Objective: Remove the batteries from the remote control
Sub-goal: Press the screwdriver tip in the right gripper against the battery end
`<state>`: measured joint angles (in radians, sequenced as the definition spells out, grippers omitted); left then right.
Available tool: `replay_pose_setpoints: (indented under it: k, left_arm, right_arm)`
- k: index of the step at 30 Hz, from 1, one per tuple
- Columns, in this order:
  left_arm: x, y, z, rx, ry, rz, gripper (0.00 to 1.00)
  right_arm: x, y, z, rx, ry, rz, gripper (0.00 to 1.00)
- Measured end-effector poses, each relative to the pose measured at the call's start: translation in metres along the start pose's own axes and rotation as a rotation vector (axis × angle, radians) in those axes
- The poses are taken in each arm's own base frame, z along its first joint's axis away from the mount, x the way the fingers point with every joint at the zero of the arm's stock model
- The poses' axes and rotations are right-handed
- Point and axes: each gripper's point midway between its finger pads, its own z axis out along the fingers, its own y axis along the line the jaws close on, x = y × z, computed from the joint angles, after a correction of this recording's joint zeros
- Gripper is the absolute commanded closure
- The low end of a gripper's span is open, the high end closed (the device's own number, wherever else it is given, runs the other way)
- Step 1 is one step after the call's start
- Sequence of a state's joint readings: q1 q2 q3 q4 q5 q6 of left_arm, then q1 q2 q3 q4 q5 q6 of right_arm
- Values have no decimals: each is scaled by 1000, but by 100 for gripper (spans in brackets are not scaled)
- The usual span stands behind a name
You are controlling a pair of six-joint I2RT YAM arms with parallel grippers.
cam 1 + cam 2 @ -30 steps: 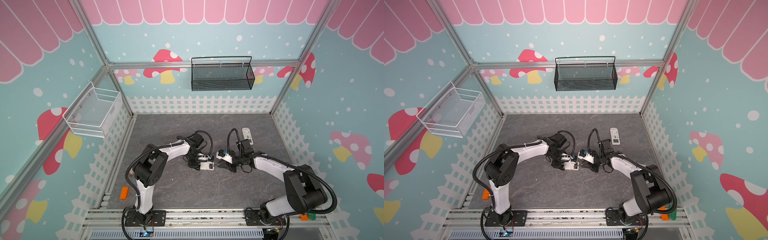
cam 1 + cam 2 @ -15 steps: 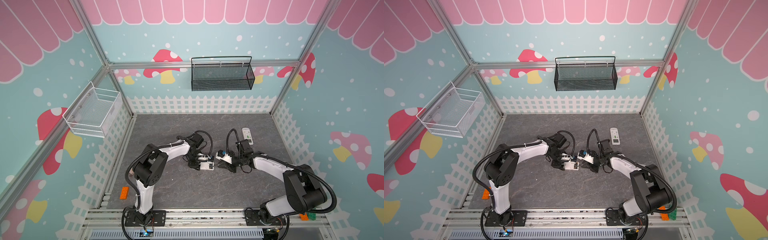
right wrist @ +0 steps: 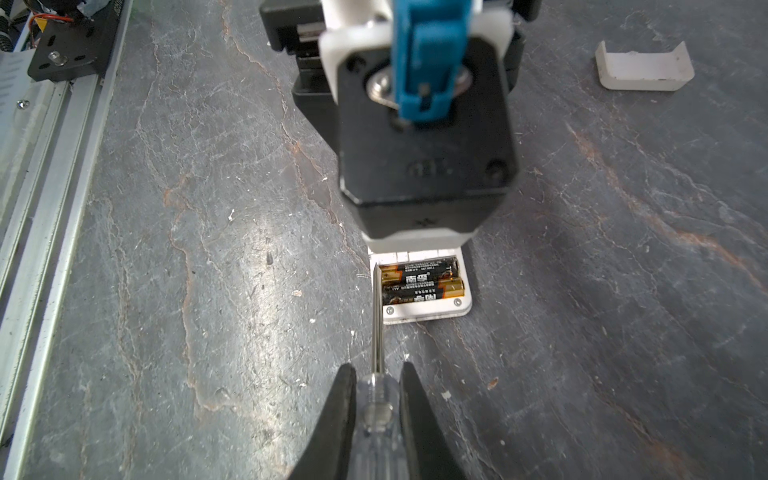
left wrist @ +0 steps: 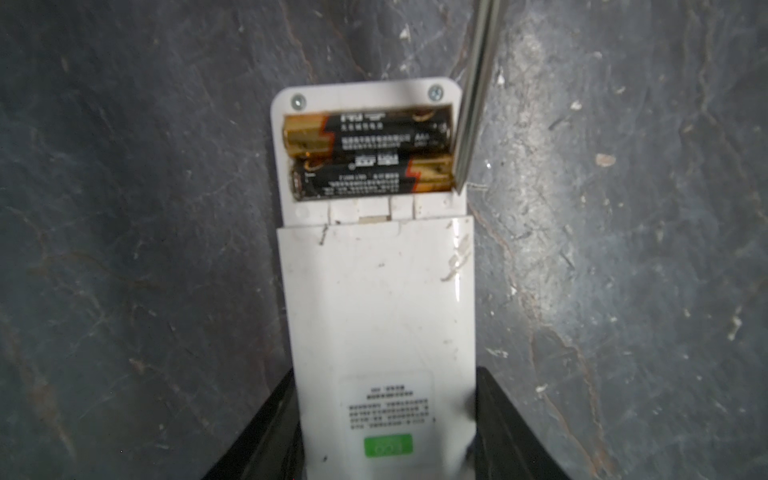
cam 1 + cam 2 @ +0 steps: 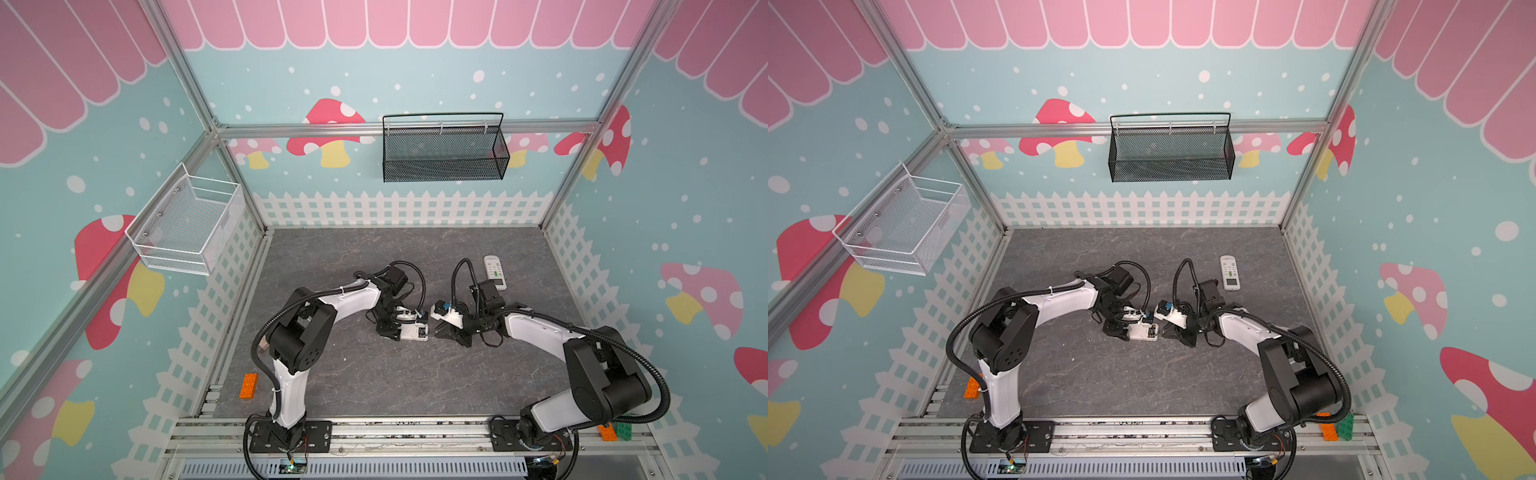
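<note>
The right gripper (image 3: 377,372) has its black fingers pressed together on the clear plastic handle of a long steel-shafted screwdriver (image 3: 377,328), held low over the grey slate-patterned mat (image 3: 208,249). The blade tip sits at the rim of the open battery bay, just beside the coppery-gold end of one of the two thin black cylindrical batteries (image 4: 374,141). Whether it touches that battery cannot be told.

Both batteries lie side by side in the bay, turned opposite ways, at the end of the white rectangular plastic remote control (image 4: 374,291), which lies face down on the mat. The left gripper (image 4: 386,374) pinches the remote, its fingers half spread with one against each long edge.

In the right wrist view the left arm's black-and-white wrist block (image 3: 424,145) hangs over the remote and hides everything except the bay end.

A small white plastic cover (image 3: 644,68) lies on the mat, well apart from the remote. In both top views a second white remote with buttons up (image 5: 494,272) (image 5: 1230,272) lies beyond the right arm. An orange toy brick (image 5: 248,385) lies at the mat's front left edge. A black mesh basket (image 5: 442,153) and a white wire basket (image 5: 187,226) hang on the walls.
</note>
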<state>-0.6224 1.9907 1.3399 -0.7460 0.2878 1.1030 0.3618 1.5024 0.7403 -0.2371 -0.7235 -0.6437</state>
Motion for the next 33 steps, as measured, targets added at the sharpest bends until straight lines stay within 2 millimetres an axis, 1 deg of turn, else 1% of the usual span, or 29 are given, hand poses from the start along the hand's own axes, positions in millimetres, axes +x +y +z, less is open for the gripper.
replay_pose_setpoints:
  k: [24, 28, 33]
  left_arm:
    - [0, 0, 0, -5, 0, -19, 59]
    - [0, 0, 0, -10, -1, -18, 59]
    - [-1, 0, 0, -16, 2, -15, 59]
  right_arm:
    - [2, -1, 0, 39, 37, 54, 100]
    - [2, 0, 0, 56, 44, 40, 100]
    - [4, 3, -3, 117, 41, -5, 100]
